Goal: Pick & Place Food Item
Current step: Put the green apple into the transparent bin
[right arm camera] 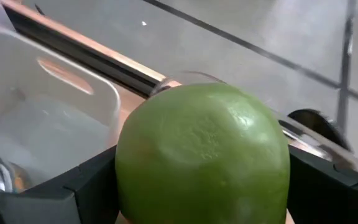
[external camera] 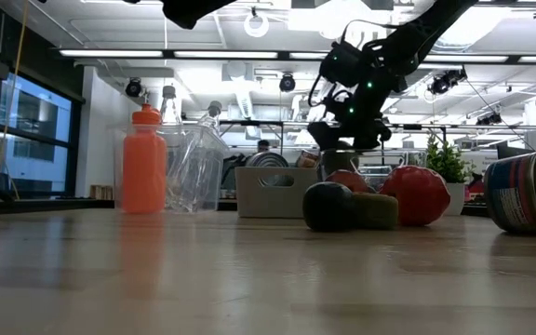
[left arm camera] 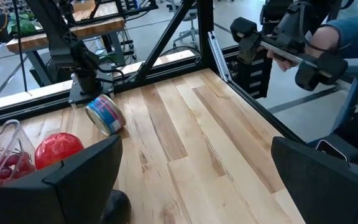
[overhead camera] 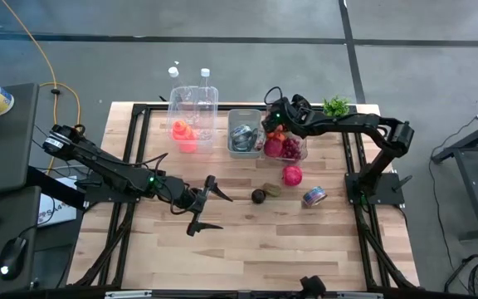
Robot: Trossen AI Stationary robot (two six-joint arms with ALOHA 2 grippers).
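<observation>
My right gripper point(overhead camera: 277, 114) hangs over the far end of a clear bin point(overhead camera: 299, 154) that holds red fruit. It is shut on a round green apple point(right arm camera: 202, 155) that fills the right wrist view. My left gripper point(overhead camera: 209, 207) stands open above the middle of the table, with nothing between its fingers point(left arm camera: 79, 177). On the bare wood lie a dark avocado point(overhead camera: 258, 196), a brown kiwi point(overhead camera: 272, 190), a red fruit point(overhead camera: 292, 175) and a tin can point(overhead camera: 314, 196) on its side. My right gripper pinches the green apple between its two fingers point(right arm camera: 82, 186), one on each side of the fruit point(right arm camera: 126, 171). The fingers slant downward, coming from the table's right side. The apple is lifted clear, above the rim of the clear bin.
A grey bin point(overhead camera: 243, 149) with cans stands left of the clear bin. Farther left is a clear container point(overhead camera: 196, 106) with an orange bottle point(overhead camera: 181, 131). A small green plant point(overhead camera: 335, 106) stands at the far right. The near half of the table is bare wood.
</observation>
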